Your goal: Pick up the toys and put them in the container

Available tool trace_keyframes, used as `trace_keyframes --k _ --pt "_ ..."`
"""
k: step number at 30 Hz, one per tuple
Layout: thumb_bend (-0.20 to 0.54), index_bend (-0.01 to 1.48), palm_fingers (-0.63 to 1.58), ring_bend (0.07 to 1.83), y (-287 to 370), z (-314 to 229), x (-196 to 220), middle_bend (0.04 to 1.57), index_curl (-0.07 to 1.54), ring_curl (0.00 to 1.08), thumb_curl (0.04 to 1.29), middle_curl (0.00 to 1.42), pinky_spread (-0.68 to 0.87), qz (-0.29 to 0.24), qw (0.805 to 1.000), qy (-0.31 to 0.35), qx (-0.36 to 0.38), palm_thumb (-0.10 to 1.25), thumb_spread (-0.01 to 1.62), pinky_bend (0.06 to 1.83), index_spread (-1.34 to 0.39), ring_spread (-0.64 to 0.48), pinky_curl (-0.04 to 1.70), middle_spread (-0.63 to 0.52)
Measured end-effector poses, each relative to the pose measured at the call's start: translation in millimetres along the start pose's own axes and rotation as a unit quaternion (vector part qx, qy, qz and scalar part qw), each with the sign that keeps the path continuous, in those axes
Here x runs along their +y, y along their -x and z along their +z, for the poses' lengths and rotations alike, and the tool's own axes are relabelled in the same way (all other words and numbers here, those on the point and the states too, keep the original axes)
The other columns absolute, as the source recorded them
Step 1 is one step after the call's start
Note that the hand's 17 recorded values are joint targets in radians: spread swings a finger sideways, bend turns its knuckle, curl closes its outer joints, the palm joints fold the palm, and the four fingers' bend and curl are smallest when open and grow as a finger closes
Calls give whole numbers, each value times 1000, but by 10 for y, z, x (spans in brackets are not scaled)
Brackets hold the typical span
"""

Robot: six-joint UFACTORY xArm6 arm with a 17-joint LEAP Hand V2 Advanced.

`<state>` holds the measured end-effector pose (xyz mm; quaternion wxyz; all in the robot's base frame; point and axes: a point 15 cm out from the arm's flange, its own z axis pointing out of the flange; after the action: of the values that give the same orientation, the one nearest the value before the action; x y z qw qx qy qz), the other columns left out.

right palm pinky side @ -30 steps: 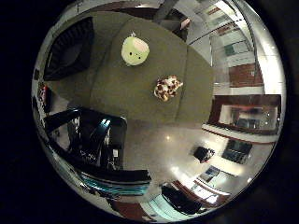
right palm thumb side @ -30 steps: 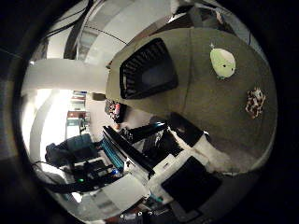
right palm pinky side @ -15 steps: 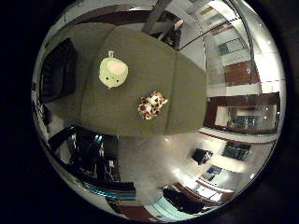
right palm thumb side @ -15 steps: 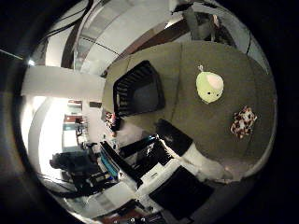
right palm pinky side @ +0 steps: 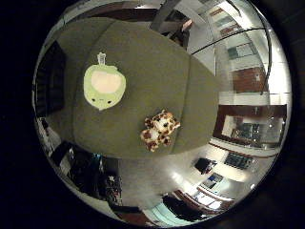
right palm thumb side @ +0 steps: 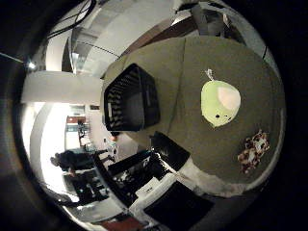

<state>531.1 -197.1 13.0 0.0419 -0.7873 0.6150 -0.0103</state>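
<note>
Hand: the robot hand [right palm thumb side: 163, 192] shows only as white and black body parts at the border of the thumb side view; I cannot tell whether its fingers are spread or curled, and it holds nothing that I can see.
Height: judged from how small the toys look, the palm hangs well above the tabletop [right palm pinky side: 157, 62], clear of everything on it.
Nearest toy: the green plush [right palm pinky side: 104, 86], a rounded pale-green figure with a lighter belly, lies flat out on the open middle of the tabletop, touching nothing.
Long axis: it runs from the small tag on the plush's crown to its face end; the face end points toward the tabletop edge that the spotted toy lies by.
Second toy: the spotted plush [right palm pinky side: 159, 130], brown and cream, lies near that tabletop edge, apart from the green one.
Container: the black container [right palm thumb side: 129, 98], slatted and open-topped, sits at the far edge, well apart from both toys, with the green plush between it and the spotted one.
Next move: probably a descent onto the green plush, the closer toy to the container.
</note>
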Motion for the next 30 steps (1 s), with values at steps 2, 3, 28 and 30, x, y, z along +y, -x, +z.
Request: trace_keyframes --k 2,3,28,30 --pt "-23 182 211 242 -46 200 -31 182 336 250 289 277 352 2 1000 5 -3 481 1091 516 -410 178 67 6" --pt "-23 183 210 243 -59 292 -32 182 335 250 289 278 352 2 1000 8 -5 481 1091 517 -411 178 67 8" --pt "-21 194 429 303 -312 1571 -18 221 343 260 293 298 371 -9 998 54 -12 503 1080 543 -404 142 40 -24" --pt "-15 177 681 413 -307 1573 -16 316 340 271 300 331 318 -12 998 55 -11 532 1076 560 -397 2 -1 -97"
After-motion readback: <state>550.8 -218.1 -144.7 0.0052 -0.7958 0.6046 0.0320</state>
